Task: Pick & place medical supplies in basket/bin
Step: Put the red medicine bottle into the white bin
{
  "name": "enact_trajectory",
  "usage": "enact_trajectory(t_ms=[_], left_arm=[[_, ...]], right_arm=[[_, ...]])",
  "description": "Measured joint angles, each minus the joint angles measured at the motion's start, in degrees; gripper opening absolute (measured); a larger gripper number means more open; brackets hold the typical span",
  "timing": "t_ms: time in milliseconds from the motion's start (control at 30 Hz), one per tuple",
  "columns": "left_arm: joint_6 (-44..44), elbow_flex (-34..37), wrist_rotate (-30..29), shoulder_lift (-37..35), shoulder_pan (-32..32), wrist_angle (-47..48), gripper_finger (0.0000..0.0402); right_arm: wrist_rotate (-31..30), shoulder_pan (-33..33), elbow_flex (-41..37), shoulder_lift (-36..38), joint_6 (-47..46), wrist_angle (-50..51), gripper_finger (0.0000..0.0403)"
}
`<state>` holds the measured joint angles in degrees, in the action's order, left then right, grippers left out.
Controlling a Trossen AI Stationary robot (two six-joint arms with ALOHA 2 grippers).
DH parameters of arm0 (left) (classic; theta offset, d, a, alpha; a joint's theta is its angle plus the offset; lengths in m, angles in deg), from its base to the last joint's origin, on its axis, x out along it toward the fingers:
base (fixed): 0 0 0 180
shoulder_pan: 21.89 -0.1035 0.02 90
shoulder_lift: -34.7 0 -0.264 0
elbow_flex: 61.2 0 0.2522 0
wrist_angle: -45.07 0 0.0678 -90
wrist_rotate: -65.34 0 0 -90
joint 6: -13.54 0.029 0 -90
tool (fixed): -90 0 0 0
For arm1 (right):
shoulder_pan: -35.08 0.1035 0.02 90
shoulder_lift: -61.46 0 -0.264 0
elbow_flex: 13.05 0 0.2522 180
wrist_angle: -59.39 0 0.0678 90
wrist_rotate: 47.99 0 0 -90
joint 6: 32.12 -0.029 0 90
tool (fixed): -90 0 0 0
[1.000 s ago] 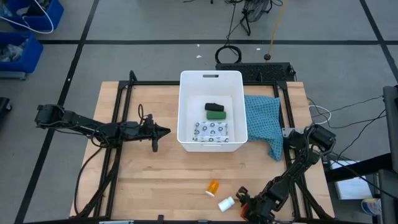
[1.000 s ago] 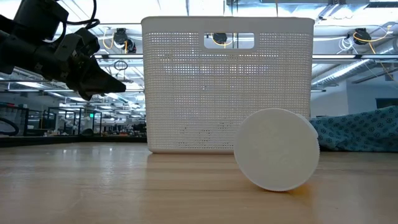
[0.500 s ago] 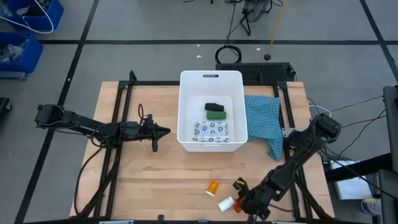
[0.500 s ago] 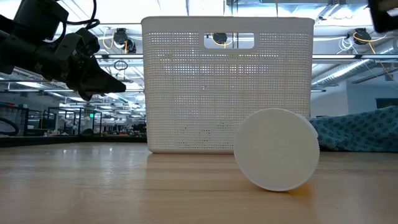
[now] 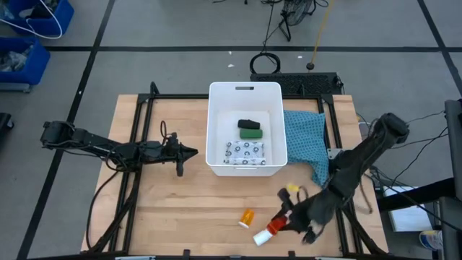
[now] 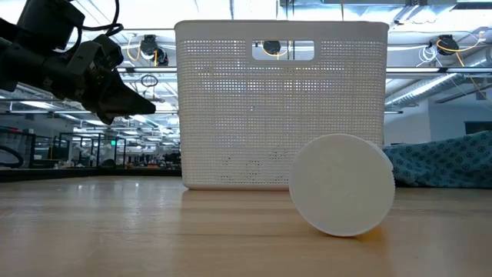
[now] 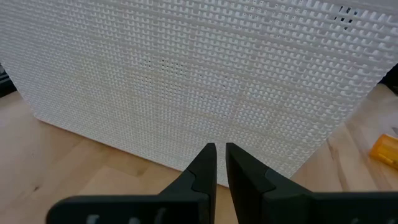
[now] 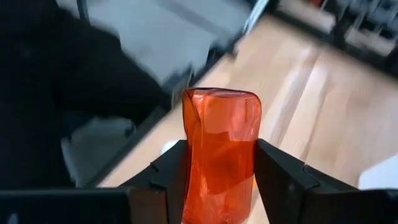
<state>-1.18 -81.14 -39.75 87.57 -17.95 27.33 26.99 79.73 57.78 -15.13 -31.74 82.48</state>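
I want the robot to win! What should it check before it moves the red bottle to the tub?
1. Right claw shut on the red bottle: ok.
2. Bottle clear of the table: ok.
3. White tub has room beside the black piece, green box and patterned packet: ok.
4. Left claw shut, waiting beside the tub, out of the way: ok.
5. Orange bottle not in the path: ok.

Changes since a second ago — right arm only.

My right gripper (image 5: 278, 225): was wide apart at the table's near edge, now clamped on the red bottle (image 8: 221, 149).

Arm: swung inward from the near right corner — wrist nearer the table's middle.

Red bottle: lifted off the table, red body now visible from above.
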Motion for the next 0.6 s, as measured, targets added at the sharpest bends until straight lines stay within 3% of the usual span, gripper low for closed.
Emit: enact_trajectory(t_ms=[300, 600], left_arm=[[0.0, 0.0, 0.0, 0.0, 0.0, 0.0, 0.0037], [2.1, 0.0, -1.3, 0.0, -0.1, -1.5, 0.0037]], right_arm=[[1.3, -3.0, -19.5, 21.3, 7.0, -20.9, 0.0147], [-3.3, -7.1, -34.1, 33.6, 12.4, -33.7, 0.0146]])
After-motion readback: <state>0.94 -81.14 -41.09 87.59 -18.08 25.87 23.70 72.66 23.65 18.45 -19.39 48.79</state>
